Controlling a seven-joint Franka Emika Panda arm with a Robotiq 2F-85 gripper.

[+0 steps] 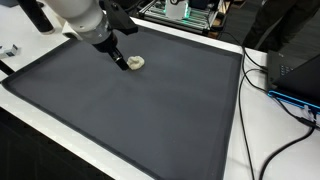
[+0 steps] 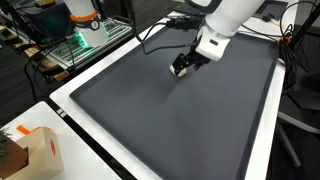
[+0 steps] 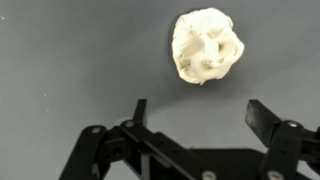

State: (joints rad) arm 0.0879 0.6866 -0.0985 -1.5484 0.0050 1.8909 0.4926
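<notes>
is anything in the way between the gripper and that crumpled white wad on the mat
Nothing visible. In the wrist view the open gripper faces the crumpled white wad across bare dark mat.

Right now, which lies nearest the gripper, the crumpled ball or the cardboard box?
The crumpled white ball, alone on the dark mat just ahead of the open gripper. The cardboard box stands far off, outside the mat.

- Crumpled white lump (image 1: pixel 137 62): showing too small in an exterior view for its material to be told, and getting lost at the gripper (image 2: pixel 183 68) tip in an exterior view.
- Arm (image 1: pixel 85 20): running off the top edge in both exterior views.
- Gripper body: being cut off by the wrist view's lower edge.
- Cardboard box (image 2: pixel 35 150): being clipped at lower left.
</notes>
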